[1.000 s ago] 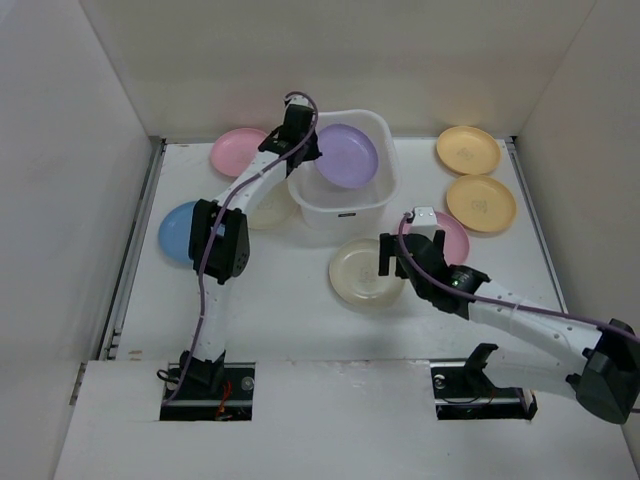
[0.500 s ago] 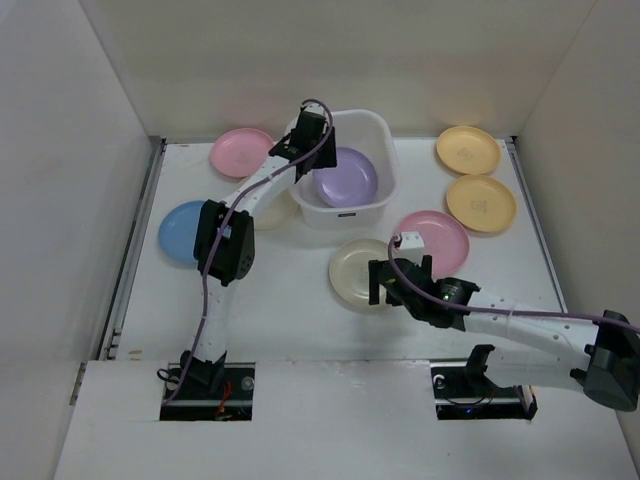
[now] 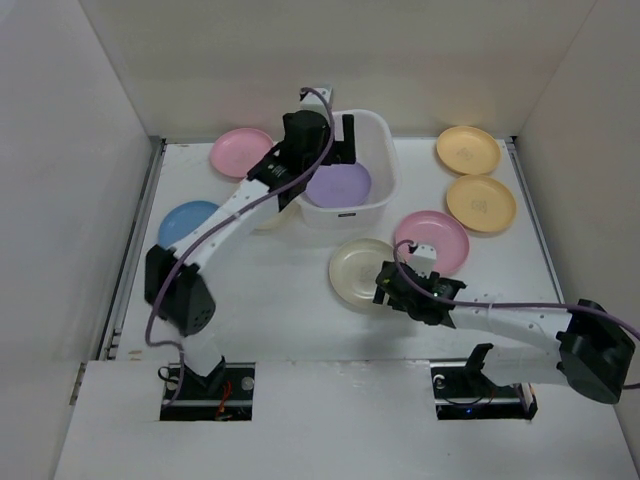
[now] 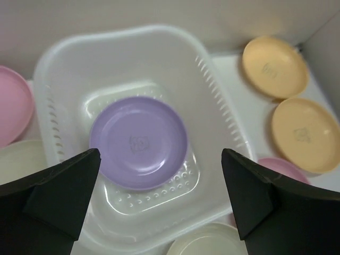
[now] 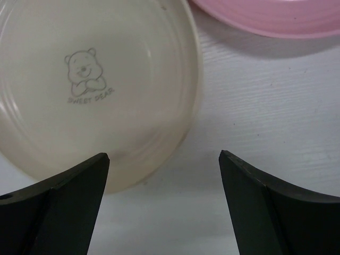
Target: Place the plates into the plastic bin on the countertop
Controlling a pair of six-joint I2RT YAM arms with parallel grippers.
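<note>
A purple plate (image 3: 338, 185) (image 4: 138, 142) lies flat on the floor of the plastic bin (image 3: 380, 140) (image 4: 69, 58). My left gripper (image 3: 335, 135) (image 4: 160, 154) hangs open above the bin, holding nothing. A cream plate (image 3: 360, 272) (image 5: 90, 90) with a bear print rests on the countertop (image 3: 280, 300). My right gripper (image 3: 385, 285) (image 5: 164, 156) is open and low at that plate's near right rim, one finger over the plate and the other over bare countertop. A pink plate (image 3: 440, 238) (image 5: 265, 16) lies just beyond it.
Two yellow-orange plates (image 3: 468, 148) (image 3: 481, 202) lie at the back right. A pink plate (image 3: 240, 150), a blue plate (image 3: 185, 222) and another cream plate (image 3: 268, 212) lie left of the bin, partly under my left arm. White walls close in the sides and back.
My left gripper opened and let go of the purple plate, which now lies flat in the bin. My right gripper slid nearer and lower, down to the cream plate's rim.
</note>
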